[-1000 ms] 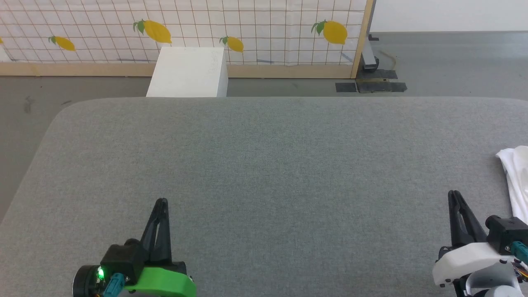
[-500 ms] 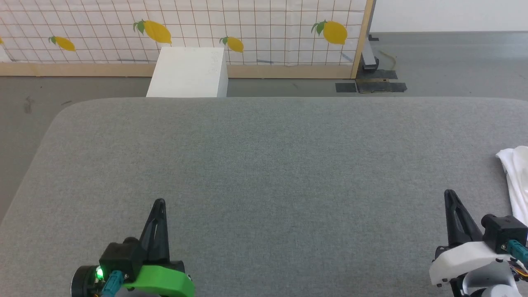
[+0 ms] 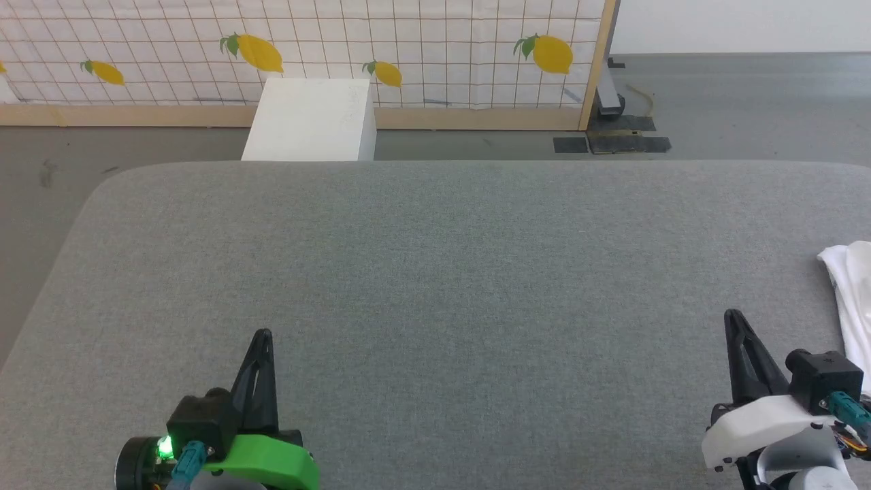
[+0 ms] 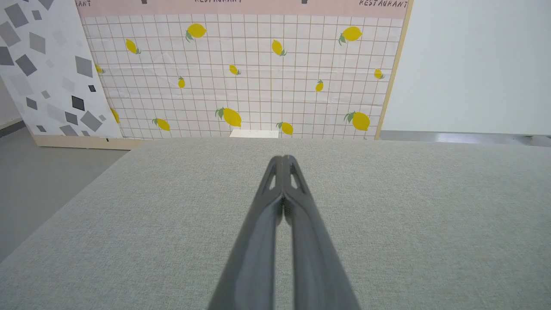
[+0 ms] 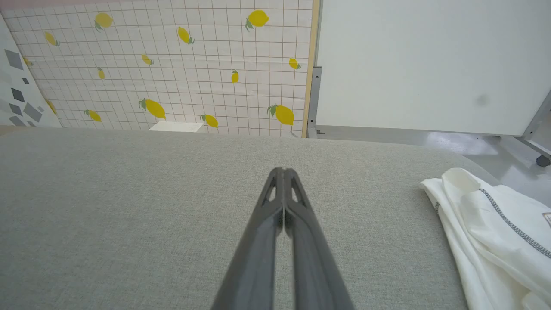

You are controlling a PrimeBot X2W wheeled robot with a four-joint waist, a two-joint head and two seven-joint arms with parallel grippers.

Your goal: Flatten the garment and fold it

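The garment (image 3: 852, 292), a white T-shirt with a grey zigzag seam, lies bunched at the table's right edge; in the right wrist view the garment (image 5: 490, 232) sits to the right of my fingers, apart from them. My right gripper (image 3: 731, 316) is shut and empty, just left of the garment, its tips (image 5: 283, 171) pressed together. My left gripper (image 3: 264, 335) stands shut and empty at the lower left, far from the garment, with its tips (image 4: 283, 158) touching over the bare grey table (image 3: 435, 272).
A rigid white box (image 3: 309, 119) stands on the floor beyond the table's far edge. Behind it runs a tiled lemon-print panel (image 3: 306, 47) in a wooden frame. Grey floor lies off the table's left corner.
Both grippers went from slightly parted to fully shut. The right gripper drifted a little to the left and up the picture. The garment stayed put.
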